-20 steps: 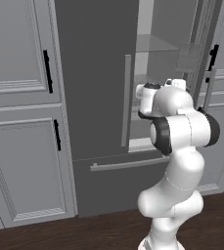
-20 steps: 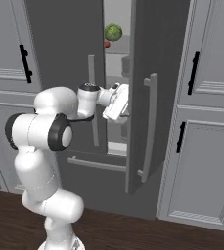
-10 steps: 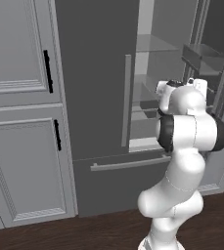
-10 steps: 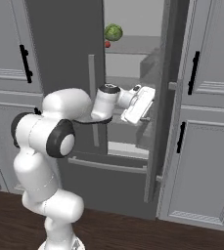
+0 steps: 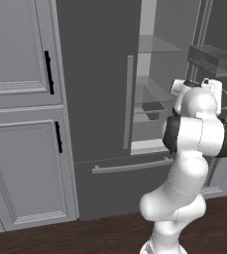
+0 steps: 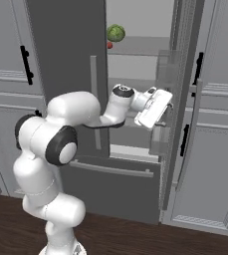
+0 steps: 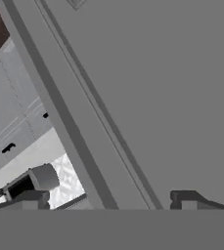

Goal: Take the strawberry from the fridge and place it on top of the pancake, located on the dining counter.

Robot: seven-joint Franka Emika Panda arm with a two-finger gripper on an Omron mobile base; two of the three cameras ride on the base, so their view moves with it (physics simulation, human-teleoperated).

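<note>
1. Since a second ago the white arm has swung its two-finger gripper (image 7: 108,197) rightward – from in front of the closed left door toward the swung-out right door of the tall dark grey fridge (image 6: 65,55), which now stands wider open.
2. In the hand view the two dark fingertips (image 7: 33,197) stand far apart, spread wide with nothing between them; a flat grey door panel lies just ahead.
3. The step in hand looks like clearing the door. To do it well, the hand should come off the panel, then turn up and inward toward the upper shelf, keeping the jaws spread until they straddle the fruit.
4. The fridge's pale interior is exposed. On an upper glass shelf (image 6: 140,52) sits a green leafy ball (image 6: 115,33), and just below and beside it the tiny red strawberry (image 6: 109,45) – well above the gripper, untouched.
5. The lower shelves in the left base view carry no food that I can make out; a dark bin (image 5: 209,55) hangs on the open door, contents hidden.
</note>
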